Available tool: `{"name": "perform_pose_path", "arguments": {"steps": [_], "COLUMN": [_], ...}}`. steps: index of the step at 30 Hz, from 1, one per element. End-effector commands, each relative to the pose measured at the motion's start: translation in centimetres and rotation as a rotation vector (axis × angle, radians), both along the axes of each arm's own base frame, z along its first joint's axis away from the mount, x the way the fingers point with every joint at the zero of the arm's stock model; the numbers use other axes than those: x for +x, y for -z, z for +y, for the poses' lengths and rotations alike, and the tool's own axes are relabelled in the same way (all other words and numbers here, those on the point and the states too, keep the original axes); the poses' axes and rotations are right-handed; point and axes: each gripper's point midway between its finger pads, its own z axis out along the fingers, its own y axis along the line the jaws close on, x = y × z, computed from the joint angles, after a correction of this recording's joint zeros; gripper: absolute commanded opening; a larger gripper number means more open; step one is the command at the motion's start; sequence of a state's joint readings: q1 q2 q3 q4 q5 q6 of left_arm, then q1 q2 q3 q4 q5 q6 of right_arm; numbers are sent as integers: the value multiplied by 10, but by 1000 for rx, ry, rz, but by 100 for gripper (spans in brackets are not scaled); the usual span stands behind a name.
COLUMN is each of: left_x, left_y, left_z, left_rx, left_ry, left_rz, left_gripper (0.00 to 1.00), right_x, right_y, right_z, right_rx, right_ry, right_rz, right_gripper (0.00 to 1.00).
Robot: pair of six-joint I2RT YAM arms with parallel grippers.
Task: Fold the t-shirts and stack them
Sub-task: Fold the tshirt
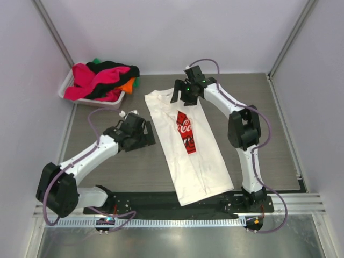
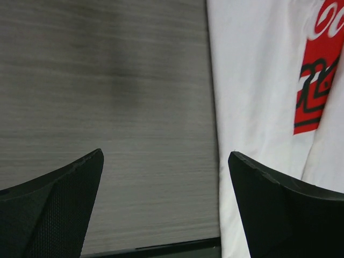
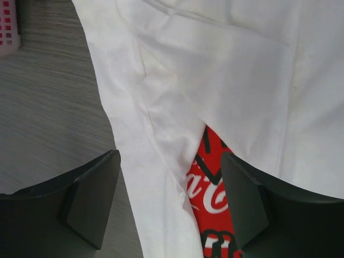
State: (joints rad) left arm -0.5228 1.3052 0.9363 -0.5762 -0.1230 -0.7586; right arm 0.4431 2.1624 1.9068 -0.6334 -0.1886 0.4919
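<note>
Across the table (image 1: 258,123), the white t-shirt (image 1: 196,161) lies limp and light; pinch its far-edge corners, probably. The left gripper (image 2: 166,157) and right gripper (image 3: 170,156) gape, empty.

**Three Views, One Shared Print**

My top camera looks steeply down from high behind the near edge, covering the whole table (image 1: 134,172). Each wrist camera sits close above it, looking past the left tool (image 2: 165,156) or right tool (image 3: 169,156). All three share the white t-shirt (image 1: 199,172) and its red print (image 1: 185,131).
</note>
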Motion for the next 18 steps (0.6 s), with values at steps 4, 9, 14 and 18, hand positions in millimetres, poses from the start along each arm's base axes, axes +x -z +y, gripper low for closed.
{"name": "perform_pose_path", "arguments": {"steps": [4, 9, 14, 18], "left_x": [-20, -34, -41, -43], "left_y": [-12, -8, 4, 11], "left_z": [-6, -5, -8, -13], "left_rx": [-116, -131, -115, -97], "left_ry": [-42, -41, -29, -14], "left_rz": [-93, -94, -64, -51], "left_gripper": [100, 99, 99, 98], "right_x": [29, 48, 84, 115], "right_y": [34, 51, 86, 119], "right_z": [46, 58, 17, -56], "right_rx": [130, 177, 163, 119], "right_ry": [-126, -160, -3, 238], "right_rz": [36, 5, 23, 51], "right_gripper": [80, 80, 77, 74]}}
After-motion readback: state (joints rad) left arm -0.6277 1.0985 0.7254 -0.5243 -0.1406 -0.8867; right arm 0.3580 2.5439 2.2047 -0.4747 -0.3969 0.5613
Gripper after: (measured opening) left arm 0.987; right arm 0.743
